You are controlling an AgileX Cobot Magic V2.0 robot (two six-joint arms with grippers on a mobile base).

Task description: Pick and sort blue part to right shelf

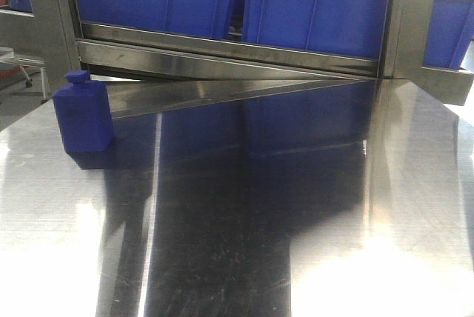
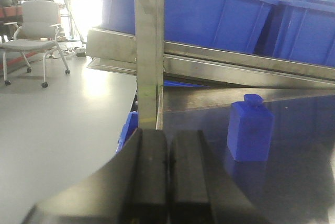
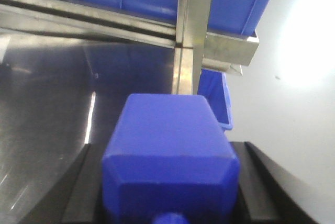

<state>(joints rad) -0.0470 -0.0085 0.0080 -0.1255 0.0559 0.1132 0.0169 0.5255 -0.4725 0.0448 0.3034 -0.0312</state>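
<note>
One blue part point(image 1: 81, 113) stands upright on the steel table point(image 1: 296, 206) near its back left corner, stub cap up. In the left wrist view this blue part point(image 2: 250, 130) is ahead and to the right of my left gripper point(image 2: 167, 136), which is shut with its pads pressed together and nothing between them. In the right wrist view a second blue part point(image 3: 170, 156) fills the space between the black fingers point(image 3: 78, 182), cap toward the camera, and my right gripper point(image 3: 167, 148) is shut on it. Neither gripper shows in the front view.
Large blue bins point(image 1: 311, 6) sit on a tilted steel shelf point(image 1: 222, 54) behind the table. A steel upright point(image 2: 149, 46) stands just ahead of the left gripper, another upright point(image 3: 191, 30) ahead of the right. A small blue bin point(image 3: 213, 98) is below the table's edge. An office chair point(image 2: 36, 30) stands far left.
</note>
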